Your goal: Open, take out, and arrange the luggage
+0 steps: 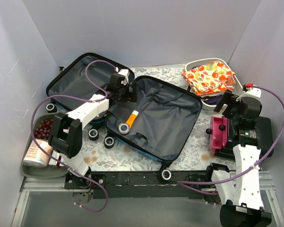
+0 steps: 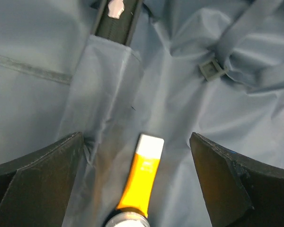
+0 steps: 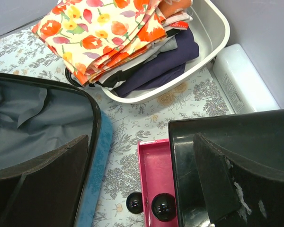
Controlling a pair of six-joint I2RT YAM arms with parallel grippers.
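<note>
Inside the luggage [image 1: 173,116], the left gripper [image 2: 136,161] gapes above an orange-handled tool [image 1: 129,121].

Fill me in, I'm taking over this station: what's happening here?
The luggage lies open flat on the table, mid-unpacking. The left claw hovers open over its grey lining, right above an orange-handled tool, the only loose item visible inside. The right claw hangs open beside the luggage, over a pink tray, holding nothing. Folded clothes sit in a white tub nearby.

No legible text anywhere.
</note>
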